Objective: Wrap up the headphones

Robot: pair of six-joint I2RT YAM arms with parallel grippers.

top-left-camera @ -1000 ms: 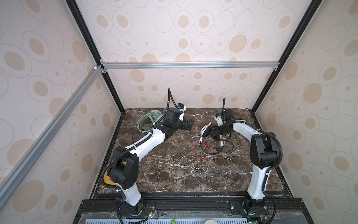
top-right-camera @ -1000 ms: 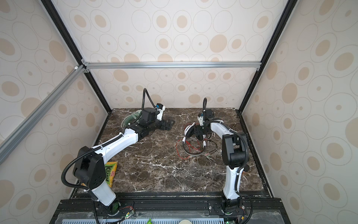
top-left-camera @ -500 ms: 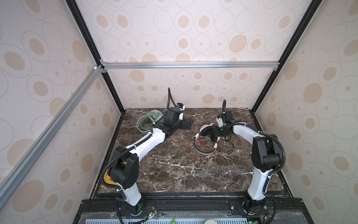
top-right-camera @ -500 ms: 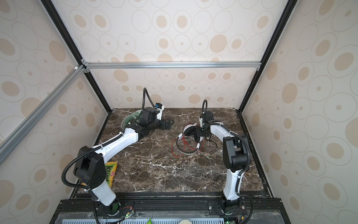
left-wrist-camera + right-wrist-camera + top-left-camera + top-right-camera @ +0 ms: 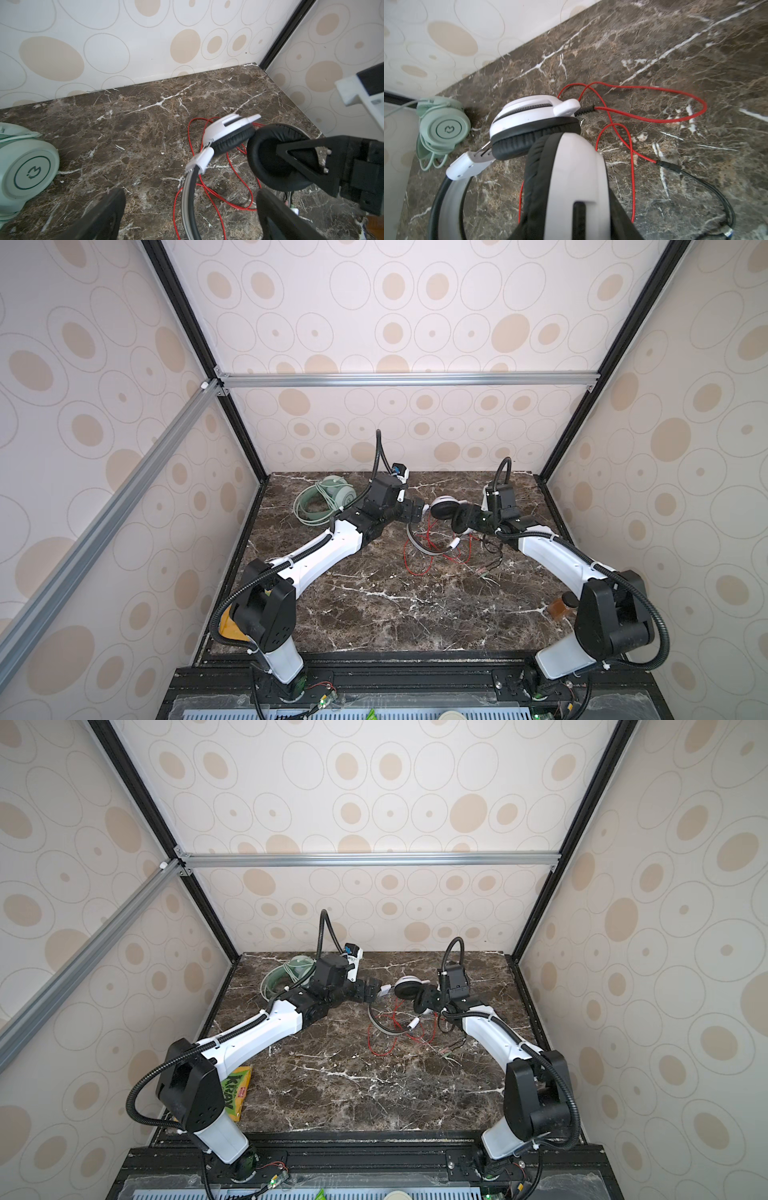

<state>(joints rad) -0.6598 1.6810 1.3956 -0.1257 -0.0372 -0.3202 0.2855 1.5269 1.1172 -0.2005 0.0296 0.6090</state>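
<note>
My right hand point(image 5: 466, 518) pinches the white headphones point(image 5: 444, 506) by a soft ear cup point(image 5: 577, 176); my spread left hand point(image 5: 415, 510) should, I judge, take the stiff headband point(image 5: 188, 199), not the limp red cord point(image 5: 705, 106).

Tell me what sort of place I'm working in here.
Probably a lab robot cell, not a home: a marble-look tabletop boxed in by patterned wall panels, braced with an aluminium rail.
</note>
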